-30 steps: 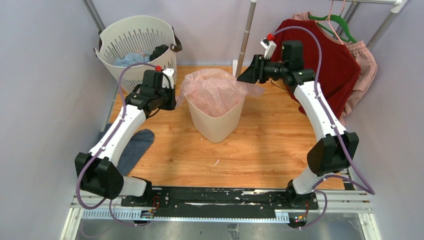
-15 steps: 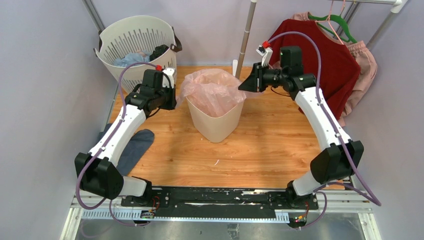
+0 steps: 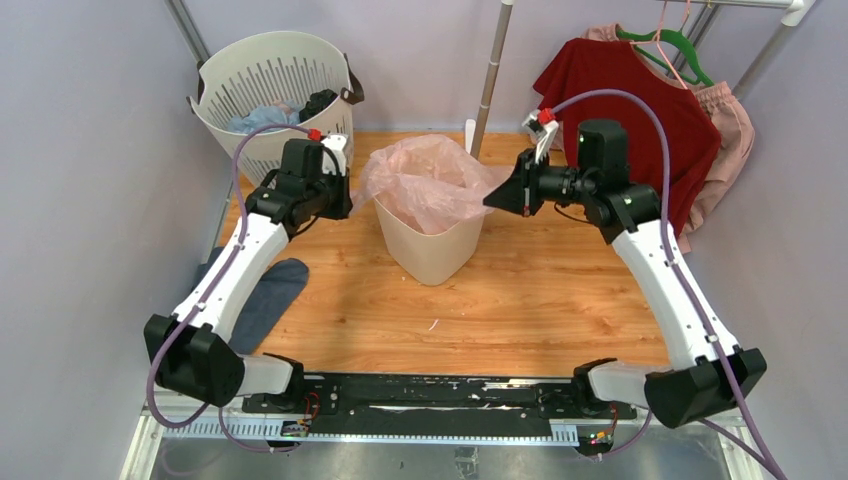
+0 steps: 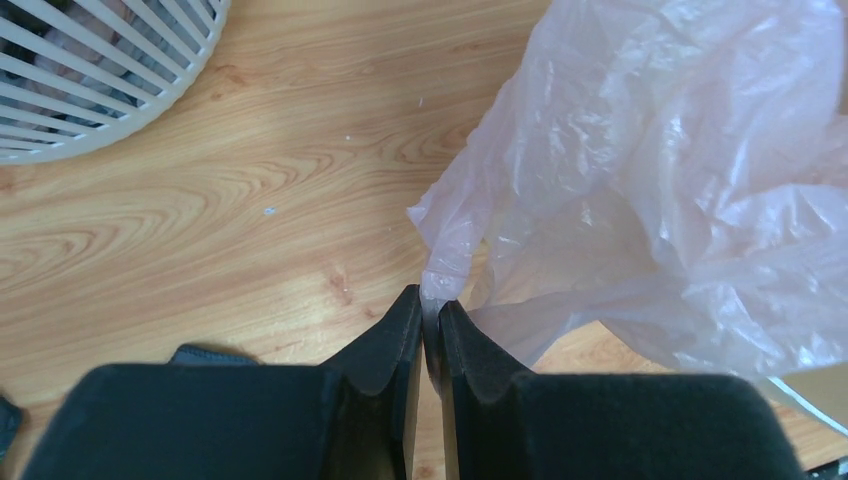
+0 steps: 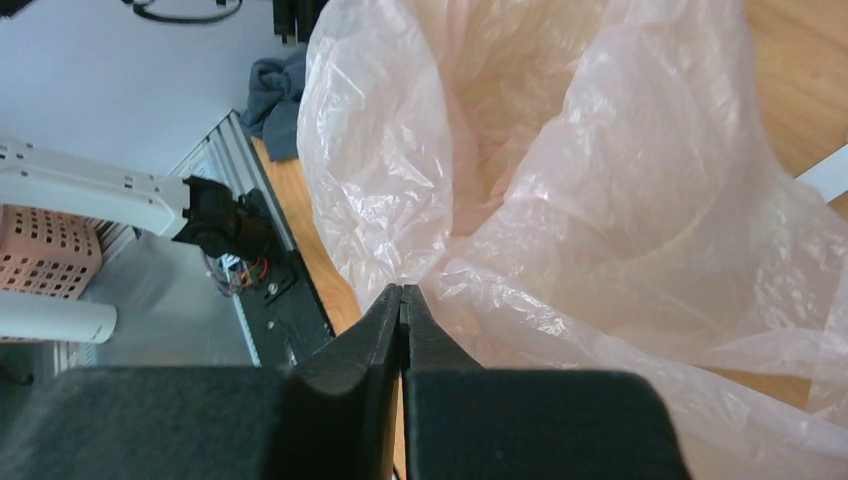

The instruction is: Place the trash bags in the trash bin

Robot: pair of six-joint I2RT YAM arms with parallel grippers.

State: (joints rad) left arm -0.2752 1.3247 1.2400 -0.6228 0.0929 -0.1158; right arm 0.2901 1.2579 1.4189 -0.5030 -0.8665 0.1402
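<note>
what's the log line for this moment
left gripper shut on trash bag | right gripper shut on trash bag | trash bag bunched in trash bin top

You can't see inside the bin [image 3: 435, 250]: the bag [image 3: 425, 185] covers its mouth and most of its rim. The left arm [image 3: 235, 265] hides part of the grey cloth [image 3: 270, 290] at the table's [image 3: 540, 300] left edge. The left wrist view cuts off the basket [image 4: 100, 145], its contents too jumbled to name.

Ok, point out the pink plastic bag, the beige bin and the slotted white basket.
Translucent pale-pink plastic bag [image 3: 425, 185]: top view, crinkled middle.
Cream-beige plastic bin [image 3: 432, 250]: top view, front wall.
Round white slotted basket [image 3: 255, 75]: top view, slotted wall.
</note>
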